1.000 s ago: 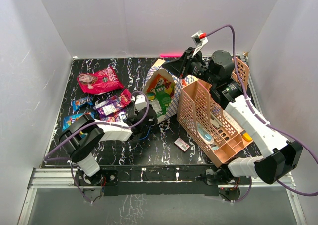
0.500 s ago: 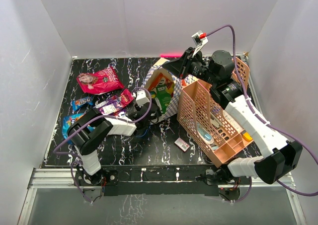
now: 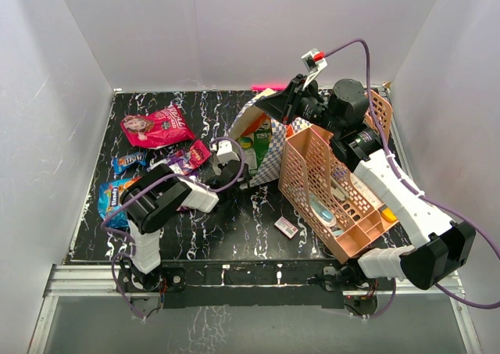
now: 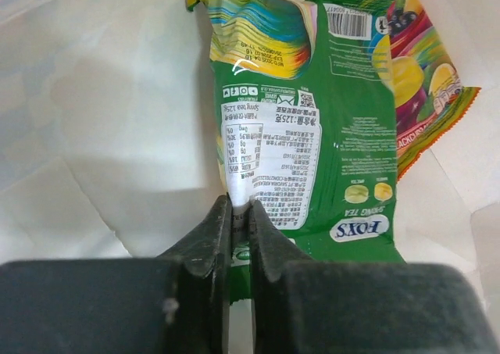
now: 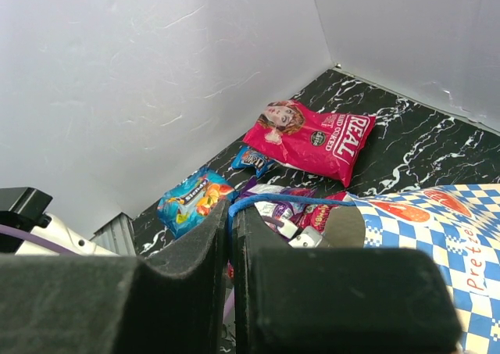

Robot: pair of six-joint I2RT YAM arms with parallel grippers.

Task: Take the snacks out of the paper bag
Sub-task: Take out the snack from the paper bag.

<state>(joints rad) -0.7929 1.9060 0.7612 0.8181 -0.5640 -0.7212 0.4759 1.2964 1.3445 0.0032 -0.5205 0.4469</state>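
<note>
Deeper into the paper bag (image 3: 268,153) than a second ago: left gripper (image 4: 238,208). Its jaws pinch the near edge of the green packet (image 4: 312,135), which lies flat on the bag's white inside. Right gripper (image 5: 232,213) is clamped on the blue cord handle (image 5: 289,202).

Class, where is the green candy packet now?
Left wrist view: the green candy packet lies centre-right inside the paper bag, its near edge pinched in the left claw.

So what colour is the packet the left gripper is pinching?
The packet in the left gripper is mostly green; the left wrist view shows it best.
</note>
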